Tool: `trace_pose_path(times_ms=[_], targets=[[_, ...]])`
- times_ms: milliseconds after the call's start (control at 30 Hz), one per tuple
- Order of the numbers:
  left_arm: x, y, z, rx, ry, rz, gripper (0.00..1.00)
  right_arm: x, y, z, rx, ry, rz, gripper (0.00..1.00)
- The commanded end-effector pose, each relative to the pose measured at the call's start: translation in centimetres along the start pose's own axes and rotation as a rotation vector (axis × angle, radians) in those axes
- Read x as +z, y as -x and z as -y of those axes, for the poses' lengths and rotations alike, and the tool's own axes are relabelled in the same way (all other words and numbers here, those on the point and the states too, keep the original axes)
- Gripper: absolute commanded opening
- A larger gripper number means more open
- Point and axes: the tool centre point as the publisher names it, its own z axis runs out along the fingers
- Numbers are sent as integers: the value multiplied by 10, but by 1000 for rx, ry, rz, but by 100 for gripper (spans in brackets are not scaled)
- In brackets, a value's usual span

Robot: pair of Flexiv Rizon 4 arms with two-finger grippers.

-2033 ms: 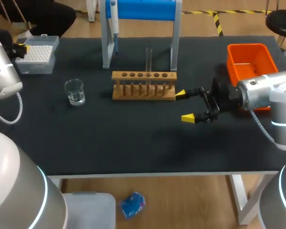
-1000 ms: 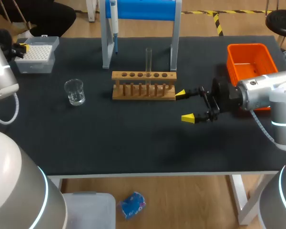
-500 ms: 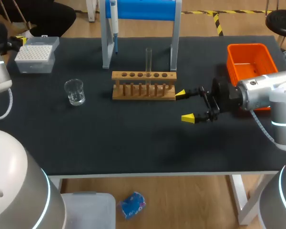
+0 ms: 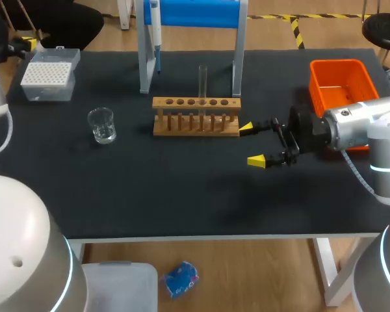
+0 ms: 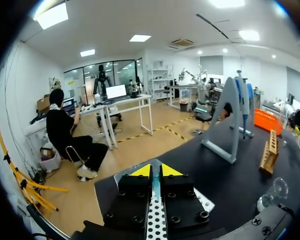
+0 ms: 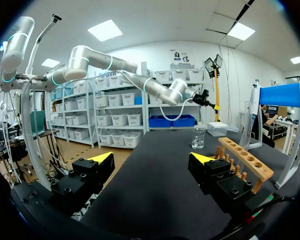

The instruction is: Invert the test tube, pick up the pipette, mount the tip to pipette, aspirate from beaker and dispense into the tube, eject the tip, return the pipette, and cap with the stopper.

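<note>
- Two yellow fingertips of the right hand [image 4: 255, 143] stand apart, holding nothing, just beside the right end of the wooden tube rack [image 4: 195, 117].
- Left hand [image 5: 152, 170] has its fingers together, probably holding something small, just over the tip box [image 4: 48, 77] at the bench's [image 4: 182, 188] far left corner.
- Test tube [image 4: 203, 81] stands upright in the rack.
- Beaker [image 4: 102, 125] sits left of the rack.
- Pipette [image 4: 155, 26] hangs on the stand [image 4: 195, 13] behind.

No legible text, labels or numbers on anything except the characters 自信 on a wall poster
</note>
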Motion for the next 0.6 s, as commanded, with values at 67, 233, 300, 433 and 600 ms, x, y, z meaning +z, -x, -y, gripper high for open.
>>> trace_pose_path(times_ms=[67, 233, 300, 433, 600], targets=[[-31, -31, 29, 10, -2, -61, 0, 0, 0, 0, -1, -1, 0, 100], [-48, -73, 58, 55, -26, -217, 0, 0, 0, 0, -1, -1, 0, 100], [-54, -91, 68, 68, -36, -271, 0, 0, 0, 0, -1, -1, 0, 100], [-69, -140, 86, 123, -9, -435, 0, 0, 0, 0, -1, -1, 0, 100], [-86, -207, 103, 193, 13, -587, 0, 0, 0, 0, -1, -1, 0, 100]])
